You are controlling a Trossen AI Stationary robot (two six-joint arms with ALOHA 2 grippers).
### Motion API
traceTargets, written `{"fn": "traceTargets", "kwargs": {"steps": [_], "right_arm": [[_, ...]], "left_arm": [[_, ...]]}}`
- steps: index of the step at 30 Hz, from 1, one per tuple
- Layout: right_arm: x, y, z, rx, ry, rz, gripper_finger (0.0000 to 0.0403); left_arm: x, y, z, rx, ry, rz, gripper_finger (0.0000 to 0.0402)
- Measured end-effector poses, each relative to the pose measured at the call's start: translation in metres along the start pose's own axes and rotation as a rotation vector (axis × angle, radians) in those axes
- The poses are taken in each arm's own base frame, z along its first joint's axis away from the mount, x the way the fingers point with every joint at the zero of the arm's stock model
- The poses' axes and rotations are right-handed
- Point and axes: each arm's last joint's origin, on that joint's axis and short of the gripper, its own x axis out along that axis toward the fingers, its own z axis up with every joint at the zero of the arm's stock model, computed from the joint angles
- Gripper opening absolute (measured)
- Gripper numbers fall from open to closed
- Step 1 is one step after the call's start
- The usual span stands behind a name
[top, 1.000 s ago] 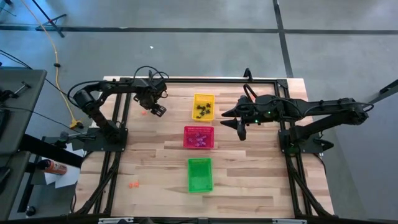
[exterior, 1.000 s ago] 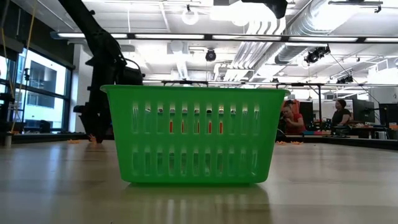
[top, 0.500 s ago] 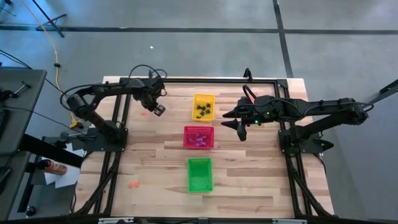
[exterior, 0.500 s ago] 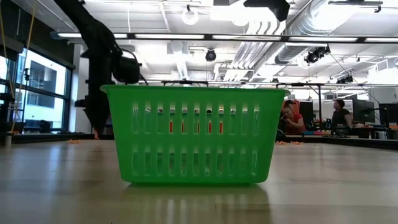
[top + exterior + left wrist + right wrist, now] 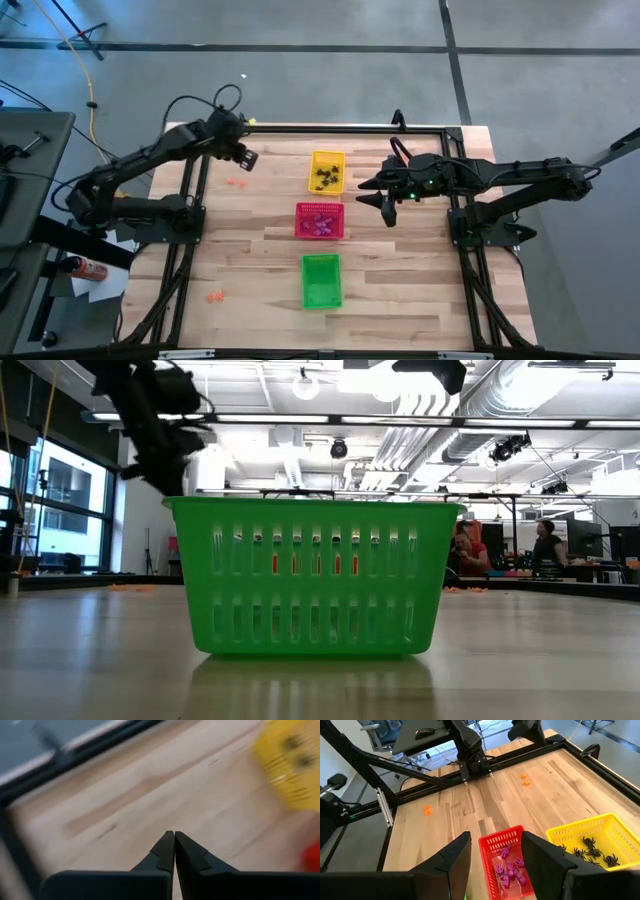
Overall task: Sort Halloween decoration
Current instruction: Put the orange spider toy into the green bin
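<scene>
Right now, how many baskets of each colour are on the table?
Yellow basket: 1
Red basket: 1
Green basket: 1
Total: 3

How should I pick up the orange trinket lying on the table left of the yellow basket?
Take the orange trinket whole, straight down from above with the left gripper, whose jaws are shut and must open first. It is tiny and lies low on the bare table, so no side approach suits; finer shape unreadable.
</scene>
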Motion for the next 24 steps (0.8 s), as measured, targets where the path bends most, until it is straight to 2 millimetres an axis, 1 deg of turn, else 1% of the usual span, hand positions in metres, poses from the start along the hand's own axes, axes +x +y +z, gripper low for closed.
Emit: {"fn": "traceTargets", "kwargs": {"steps": [2, 4, 7, 11, 14, 16, 20, 24], "right_arm": [[0.000, 0.000, 0.000, 0.000, 0.000, -0.001, 0.0169], [0.000, 0.000, 0.000, -0.001, -0.005, -0.013, 0.0169], [0.000, -0.001, 0.000, 0.000, -0.006, -0.017, 0.0169], [0.000, -0.001, 0.000, 0.000, -0.006, -0.017, 0.0169], [0.000, -0.001, 0.000, 0.000, -0.006, -0.017, 0.0169], [0.000, -0.001, 0.000, 0.000, -0.006, -0.017, 0.0169], [0.000, -0.001, 0.000, 0.002, -0.006, -0.017, 0.0169], [0.000, -0.001, 0.000, 0.020, -0.006, -0.018, 0.0169]], "left_arm": [[0.002, 0.005, -0.008, -0.018, 0.052, 0.056, 0.0008], [0.009, 0.009, -0.014, -0.035, 0.103, 0.066, 0.0025], [0.027, 0.009, -0.027, -0.035, 0.190, 0.052, 0.0063], [0.049, 0.009, -0.036, -0.054, 0.280, 0.072, 0.0123], [0.064, 0.009, -0.040, -0.040, 0.349, 0.073, 0.0161], [0.073, 0.009, -0.040, -0.025, 0.377, 0.075, 0.0179], [0.088, 0.008, -0.041, -0.002, 0.414, 0.070, 0.0200], [0.099, 0.007, -0.044, 0.026, 0.475, 0.061, 0.0201]]}}
